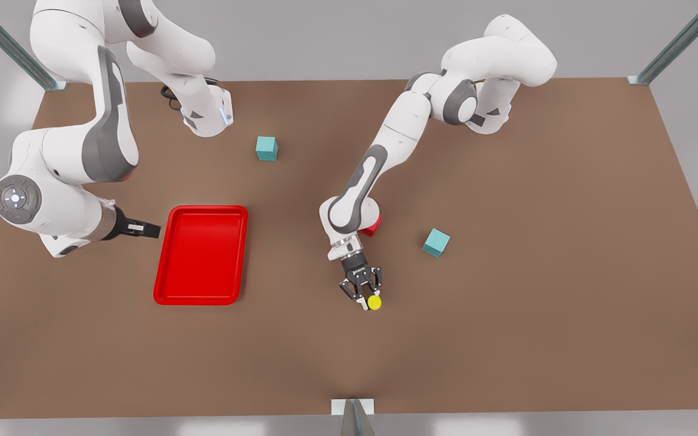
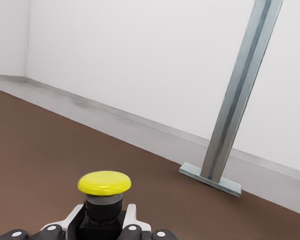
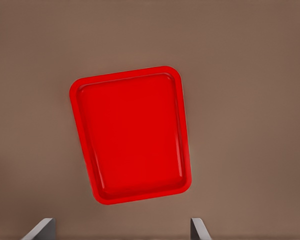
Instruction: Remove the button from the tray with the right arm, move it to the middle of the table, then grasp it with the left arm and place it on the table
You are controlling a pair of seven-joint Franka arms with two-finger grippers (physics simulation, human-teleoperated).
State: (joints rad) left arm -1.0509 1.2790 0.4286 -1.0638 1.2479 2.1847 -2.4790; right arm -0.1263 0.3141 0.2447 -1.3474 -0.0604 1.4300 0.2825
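Brown table [image 1: 506,339], mid-front: button [image 1: 374,302] clamped in left gripper [image 1: 363,298], low, seemingly for setting down. Farther off, empty tray [image 1: 201,254]; right gripper [image 1: 143,229] waiting beside it, fingers [image 3: 40,231] spread, handover apparently done.

Your left gripper [image 1: 366,298] sits well to the front view's right of the tray [image 1: 200,254], fingers clamped on the button [image 1: 374,302]. Your right gripper [image 1: 143,229] waits just beside the tray, fingers [image 3: 40,229] spread apart.
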